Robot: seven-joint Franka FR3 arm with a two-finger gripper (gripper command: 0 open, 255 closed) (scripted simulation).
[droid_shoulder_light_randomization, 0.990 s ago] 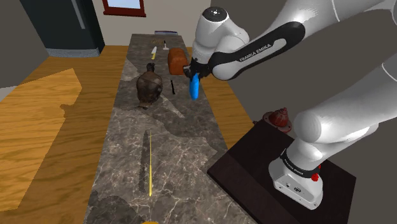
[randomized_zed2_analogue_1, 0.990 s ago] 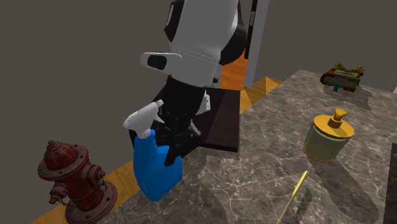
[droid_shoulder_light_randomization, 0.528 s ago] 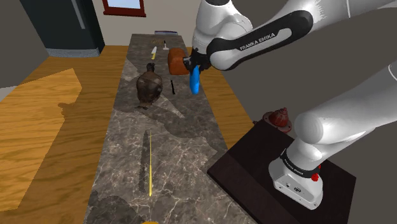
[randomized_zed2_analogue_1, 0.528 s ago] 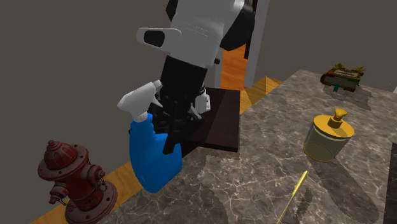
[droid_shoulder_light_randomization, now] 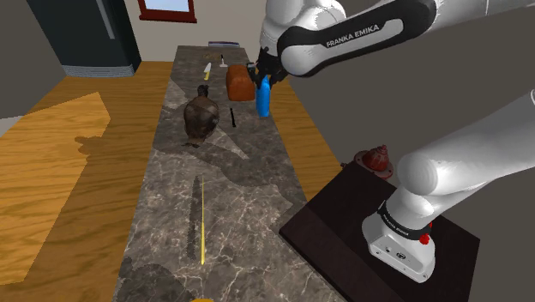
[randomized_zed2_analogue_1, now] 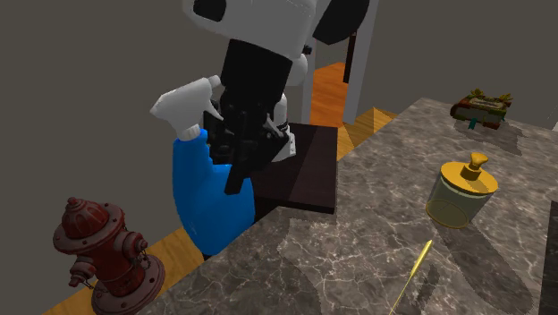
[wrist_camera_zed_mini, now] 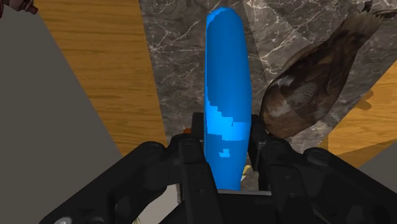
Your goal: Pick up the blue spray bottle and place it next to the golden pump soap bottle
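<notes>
The blue spray bottle (randomized_zed2_analogue_1: 207,199) with a white trigger head hangs in the air, nearly upright, over the marble counter's edge. My gripper (randomized_zed2_analogue_1: 238,150) is shut on its upper body, just under the head. In the wrist view the black fingers (wrist_camera_zed_mini: 193,149) clasp the blue body (wrist_camera_zed_mini: 226,76) from both sides. In the shoulder view the bottle (droid_shoulder_light_randomization: 264,98) hangs beside a brown block (droid_shoulder_light_randomization: 240,82). The golden pump soap bottle (randomized_zed2_analogue_1: 463,191) stands on the counter, well away from the gripper; the second exterior view shows it as a clear round jar.
A thin yellow rod (droid_shoulder_light_randomization: 202,225) lies along the marble counter (droid_shoulder_light_randomization: 244,189). Small items sit at the far end (droid_shoulder_light_randomization: 211,65). A stack of brown objects (randomized_zed2_analogue_1: 484,105) lies beyond the soap bottle. A red fire hydrant (randomized_zed2_analogue_1: 101,249) stands on the floor beside the dark stand (randomized_zed2_analogue_1: 304,170).
The gripper has risen with the spray bottle and carried it further along the counter. The bottle has stayed nearly upright.
</notes>
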